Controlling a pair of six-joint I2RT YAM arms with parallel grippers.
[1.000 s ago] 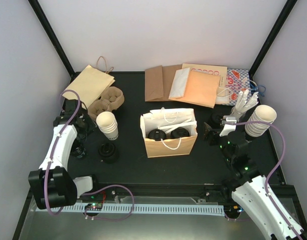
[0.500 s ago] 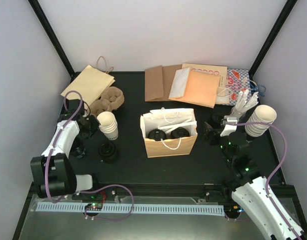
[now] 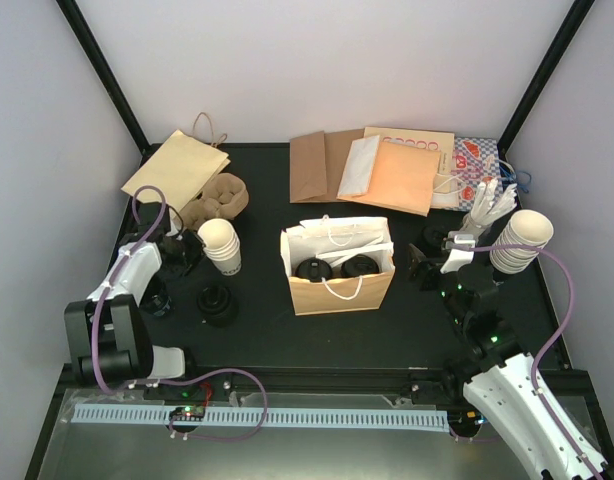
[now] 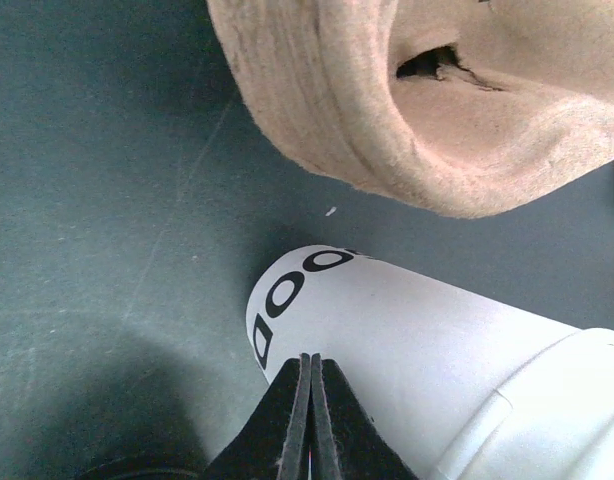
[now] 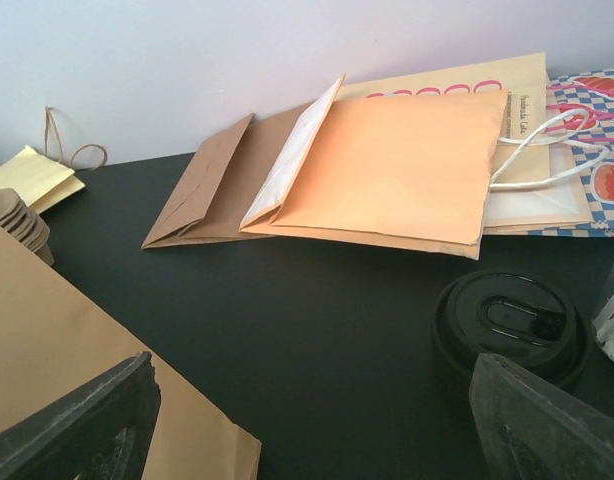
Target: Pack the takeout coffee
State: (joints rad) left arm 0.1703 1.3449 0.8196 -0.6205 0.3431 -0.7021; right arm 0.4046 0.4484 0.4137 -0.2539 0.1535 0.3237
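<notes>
Cream lidless paper-cup stack (image 3: 219, 247) stands upright against the pinched-together fingertips of the left gripper (image 4: 310, 385); the right gripper (image 5: 312, 400) gapes empty, with the black-lidded paper coffee cups (image 3: 310, 268) already in the tan paper bag (image 3: 337, 292).

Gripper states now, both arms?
Left gripper: shut, nothing held, tips at the cup stack.
Right gripper: open, empty.

Partial black letters "OO" on white cup (image 4: 437, 340); nothing else legible.
</notes>
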